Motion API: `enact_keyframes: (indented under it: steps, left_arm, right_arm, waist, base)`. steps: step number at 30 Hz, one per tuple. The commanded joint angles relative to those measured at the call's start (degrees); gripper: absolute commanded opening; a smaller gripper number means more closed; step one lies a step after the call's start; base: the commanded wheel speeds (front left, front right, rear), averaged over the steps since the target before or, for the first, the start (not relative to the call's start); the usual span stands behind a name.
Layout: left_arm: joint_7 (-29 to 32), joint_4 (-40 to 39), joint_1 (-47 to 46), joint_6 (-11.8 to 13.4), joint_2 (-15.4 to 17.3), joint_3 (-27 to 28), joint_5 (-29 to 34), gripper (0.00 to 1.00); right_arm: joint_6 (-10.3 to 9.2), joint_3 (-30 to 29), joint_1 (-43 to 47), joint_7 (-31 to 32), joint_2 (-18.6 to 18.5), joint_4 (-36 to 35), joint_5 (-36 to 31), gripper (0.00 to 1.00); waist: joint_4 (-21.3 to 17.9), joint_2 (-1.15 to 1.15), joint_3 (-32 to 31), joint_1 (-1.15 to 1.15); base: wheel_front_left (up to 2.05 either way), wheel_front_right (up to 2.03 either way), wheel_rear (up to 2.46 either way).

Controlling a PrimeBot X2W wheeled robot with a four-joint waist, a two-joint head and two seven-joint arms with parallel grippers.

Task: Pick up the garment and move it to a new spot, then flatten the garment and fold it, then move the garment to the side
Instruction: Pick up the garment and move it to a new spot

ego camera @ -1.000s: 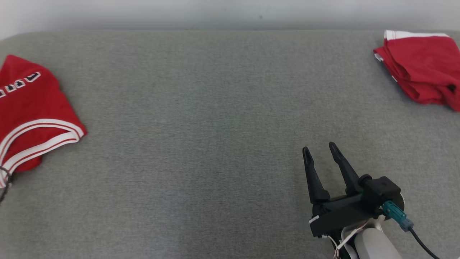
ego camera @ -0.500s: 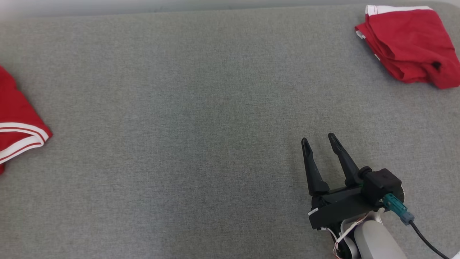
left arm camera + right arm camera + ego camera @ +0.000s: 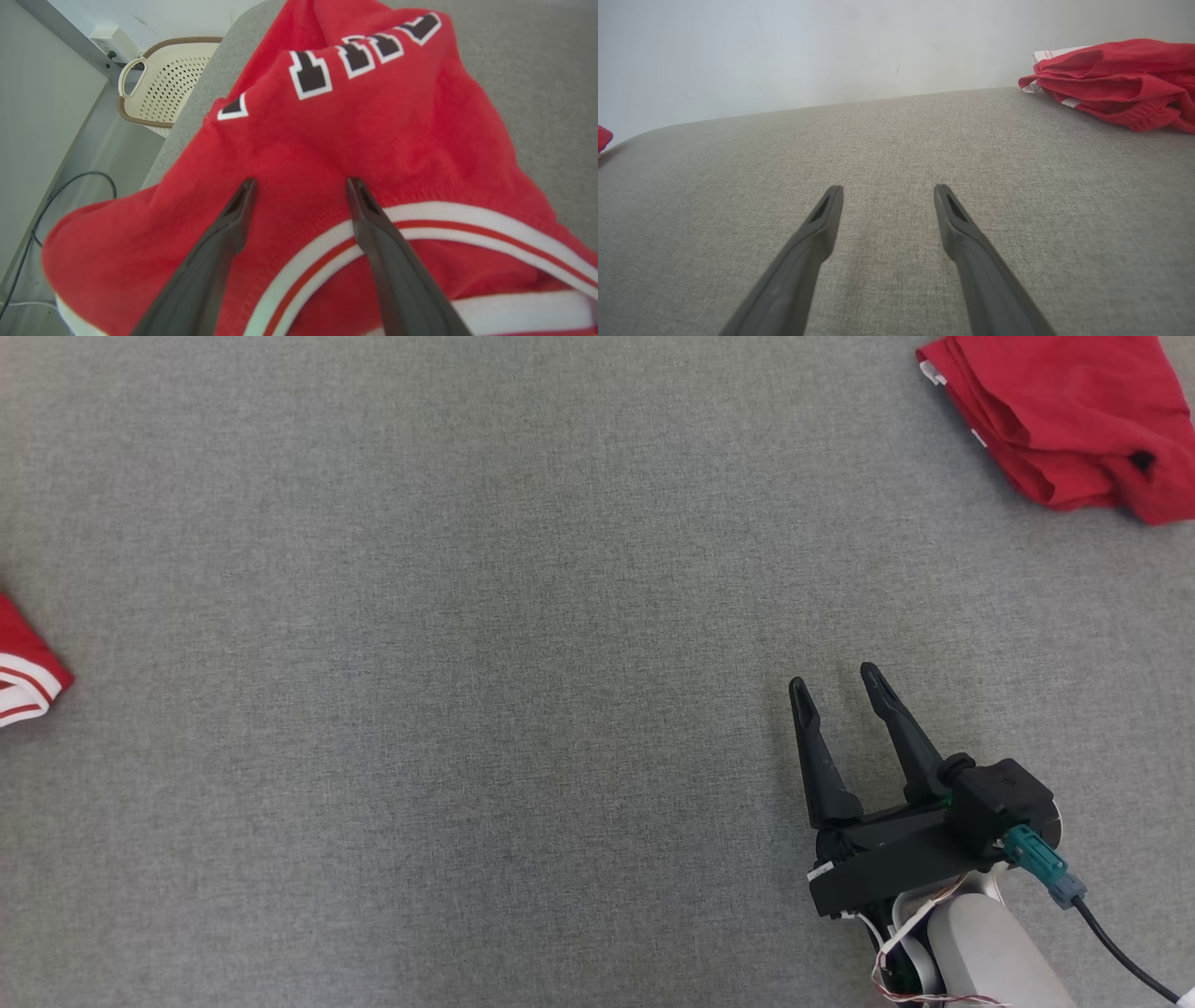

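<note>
A red garment (image 3: 373,116) with black-and-white lettering and white-striped hems lies bunched at the left end of the grey padded table (image 3: 467,663). My left gripper (image 3: 301,181) hangs open just above it, fingers apart over the cloth near a striped hem, holding nothing. In the head view a corner of this garment (image 3: 23,672) shows at the left edge. My right gripper (image 3: 834,676) stands open over bare table at the lower right, its fingers empty (image 3: 888,187).
A second red garment (image 3: 1055,420) lies folded at the table's far right corner (image 3: 1120,84), by a pale wall. Beyond the table's left end, a cream perforated basket (image 3: 163,88) stands on the floor, and cables (image 3: 70,186) run nearby.
The head camera has tilted down and turned, so both garments slid toward the picture's edges and the wall left view. The right gripper stays open in about the same place.
</note>
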Motion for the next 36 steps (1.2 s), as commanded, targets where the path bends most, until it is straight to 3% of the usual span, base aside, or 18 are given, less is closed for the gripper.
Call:
enact_keyframes:
  steps: [1, 5, 6, 7, 8, 13, 25, 36]
  left_arm:
    - [0.7, 1.5, -0.9, -0.1, 0.0, -0.6, 0.4, 1.0]
    - [3.2, 5.1, -0.9, -0.2, -1.1, -1.3, -0.4, 0.98]
    - [3.7, 5.9, -0.8, -0.2, -1.2, -1.7, -0.4, 0.47]
    - [3.8, 6.4, -0.7, -0.2, -1.3, -1.9, -0.5, 0.28]
    - [3.8, 6.8, -0.6, -0.2, -1.2, -2.4, -0.3, 0.0]
    - [1.8, 6.8, -0.9, -0.3, -1.0, -3.5, 0.0, 0.0]
    - [-11.0, 0.4, -5.7, -0.4, -2.2, -9.3, 0.6, 0.0]
    - [-12.4, -13.4, -8.8, -0.4, -3.7, -19.7, -3.3, 0.0]
  right_arm:
    - [-0.04, 0.1, -0.5, 0.0, -0.4, 0.0, -0.6, 1.0]
    - [-0.04, 0.3, -0.8, 0.0, -0.7, 0.2, -0.6, 1.0]
    - [-0.04, 0.4, -0.9, 0.0, -0.7, 0.3, -0.7, 1.0]
    - [-0.04, 0.4, -0.9, 0.0, -0.8, 0.2, -0.7, 1.0]
    - [-0.04, 0.5, -0.9, 0.0, -0.9, 0.2, -0.7, 1.0]
    - [-0.04, 0.2, -0.6, 0.0, -1.2, 0.1, -0.7, 1.0]
    - [-0.04, 0.4, 0.7, 0.0, -0.5, 1.5, 0.2, 1.0]
    - [-0.04, 0.4, 2.5, 0.0, 0.8, 2.3, 1.2, 1.0]
  waist:
    - [-0.1, -0.01, 0.2, -0.01]
    - [-0.1, -0.01, 0.4, -0.01]
    - [-0.1, -0.01, 0.4, -0.01]
    - [-0.2, -0.01, 0.5, -0.01]
    - [-0.2, -0.01, 0.5, -0.01]
    - [0.0, -0.01, 0.6, -0.01]
    - [3.8, -0.01, -4.6, -0.01]
    - [4.1, -0.01, -9.8, -0.01]
  base:
    - [0.0, 0.0, 0.0]
    - [0.0, 0.0, 0.0]
    - [0.0, 0.0, 0.0]
    - [0.0, 0.0, 0.0]
    - [0.0, 0.0, 0.0]
    - [0.0, 0.0, 0.0]
    - [0.0, 0.0, 0.0]
    - [0.0, 0.0, 0.0]
